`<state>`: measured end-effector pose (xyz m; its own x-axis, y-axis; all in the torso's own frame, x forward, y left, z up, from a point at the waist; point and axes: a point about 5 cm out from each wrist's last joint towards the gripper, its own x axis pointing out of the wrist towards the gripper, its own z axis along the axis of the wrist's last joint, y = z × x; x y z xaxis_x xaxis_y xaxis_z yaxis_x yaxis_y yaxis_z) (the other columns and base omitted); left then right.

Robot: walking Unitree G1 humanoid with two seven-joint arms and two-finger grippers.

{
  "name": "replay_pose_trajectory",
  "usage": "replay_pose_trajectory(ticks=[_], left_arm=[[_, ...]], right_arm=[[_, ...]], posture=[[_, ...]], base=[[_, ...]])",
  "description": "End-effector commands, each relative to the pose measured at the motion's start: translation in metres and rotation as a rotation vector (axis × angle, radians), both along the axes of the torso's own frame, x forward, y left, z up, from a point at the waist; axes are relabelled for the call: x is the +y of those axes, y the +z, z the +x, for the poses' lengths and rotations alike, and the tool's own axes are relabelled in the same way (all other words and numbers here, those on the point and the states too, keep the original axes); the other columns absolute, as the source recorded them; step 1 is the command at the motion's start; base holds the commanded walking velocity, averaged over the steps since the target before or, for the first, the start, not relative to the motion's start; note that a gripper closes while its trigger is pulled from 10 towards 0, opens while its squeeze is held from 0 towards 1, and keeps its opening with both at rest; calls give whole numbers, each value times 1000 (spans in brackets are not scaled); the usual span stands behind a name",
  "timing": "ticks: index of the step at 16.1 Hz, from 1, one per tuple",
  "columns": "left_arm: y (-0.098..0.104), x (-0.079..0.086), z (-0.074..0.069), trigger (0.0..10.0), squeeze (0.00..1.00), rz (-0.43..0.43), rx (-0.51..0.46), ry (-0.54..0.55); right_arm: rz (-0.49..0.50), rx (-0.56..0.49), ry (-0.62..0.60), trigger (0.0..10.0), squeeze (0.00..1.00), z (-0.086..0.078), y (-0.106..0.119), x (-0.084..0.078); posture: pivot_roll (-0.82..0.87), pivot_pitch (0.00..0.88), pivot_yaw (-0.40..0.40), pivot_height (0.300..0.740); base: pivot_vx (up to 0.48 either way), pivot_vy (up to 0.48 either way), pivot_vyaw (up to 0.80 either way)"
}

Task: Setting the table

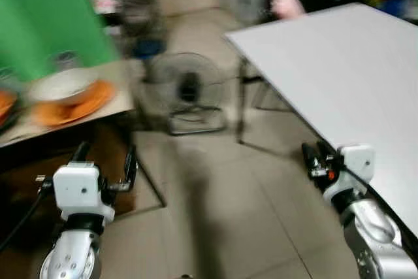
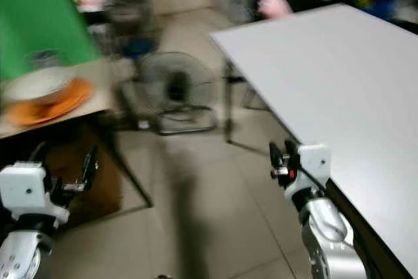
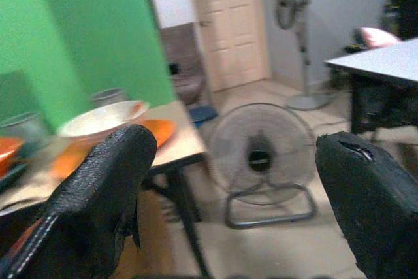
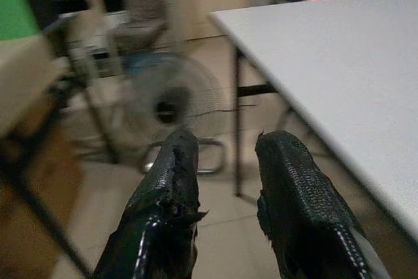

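- Nearest the camera, two silver arms were raised over the tiled floor [image 1: 222,213], one on each side, and neither carried anything.
- The left gripper [image 1: 104,161] hung in front of the side table [image 1: 121,99], higher than its top, its two black fingers [image 3: 98,187] spread wide with only air between them.
- The right gripper [image 4: 225,181] sat right by the near edge of the white table [image 1: 339,70]; its two fingers [image 4: 287,194] stood a narrow gap apart, clamping nothing.
- On the left, the low side table carried the tableware: one white bowl [image 1: 62,86] sitting on one orange plate [image 1: 72,106], a second orange plate [image 1: 5,104] showing at the picture's edge, and two grey cups [image 3: 108,96] behind, all blurred.
- A green screen [image 1: 46,17] rose straight behind that table.
- On the right, the big white table was bare across its top, its corner pointing into the room, with dark legs underneath.
- Between the two tables ran a lane of pale tile, open as far as one floor fan [image 1: 186,89] sitting low in the middle.
- Further off, a second fan on a tall stand [image 3: 290,4] stood by the wall, beside a pale panelled door [image 3: 228,24].
- Something pink [image 1: 287,1] sat beyond the white table's far corner, too smeared to name.
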<state>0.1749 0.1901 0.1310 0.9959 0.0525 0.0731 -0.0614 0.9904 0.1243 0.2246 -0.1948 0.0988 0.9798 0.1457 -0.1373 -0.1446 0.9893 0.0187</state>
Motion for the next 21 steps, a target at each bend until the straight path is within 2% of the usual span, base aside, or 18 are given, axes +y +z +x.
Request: replay_pose_trajectory(ticks=[1, 6, 7, 10, 14, 16, 18, 21], left_arm=[[3, 1, 0, 10000, 0, 11, -19, 0], [6, 3, -2, 10000, 0, 11, -29, 11], [6, 4, -1, 10000, 0, 12, -29, 12], [8, 5, 1, 10000, 0, 14, -35, 9], [9, 6, 1, 10000, 0, 14, -36, 16], [9, 5, 1, 10000, 0, 13, -33, 15], [9, 4, 1, 10000, 0, 20, -30, 2], [10, 2, 1, 10000, 0, 31, -24, -24]], right_arm=[[28, -28, 41, 10000, 0, 3, 3, 10], [30, -38, 148, 10000, 0, 9, 5, 26], [52, -46, 162, 10000, 0, 10, 7, 29], [5, -63, 208, 10000, 0, 15, 8, 40], [46, -72, 211, 10000, 0, 22, 10, 42], [13, -71, 283, 10000, 0, 25, 11, 48], [12, -71, 286, 10000, 0, 28, 11, 52], [99, -85, 256, 10000, 0, 35, 19, 55]], posture=[[-91, 0, 86, 740], [-64, 0, 64, 740], [-60, 0, 60, 740], [-44, 0, 47, 740], [-39, 0, 42, 740], [-33, 0, 38, 740], [-30, 0, 35, 740], [-26, 0, 26, 740]], base=[[0, 0, 800], [298, 0, 800], [356, 0, 0], [359, 0, 0], [360, 0, 0], [360, 0, 0], [358, 0, 800], [358, 0, 267]])
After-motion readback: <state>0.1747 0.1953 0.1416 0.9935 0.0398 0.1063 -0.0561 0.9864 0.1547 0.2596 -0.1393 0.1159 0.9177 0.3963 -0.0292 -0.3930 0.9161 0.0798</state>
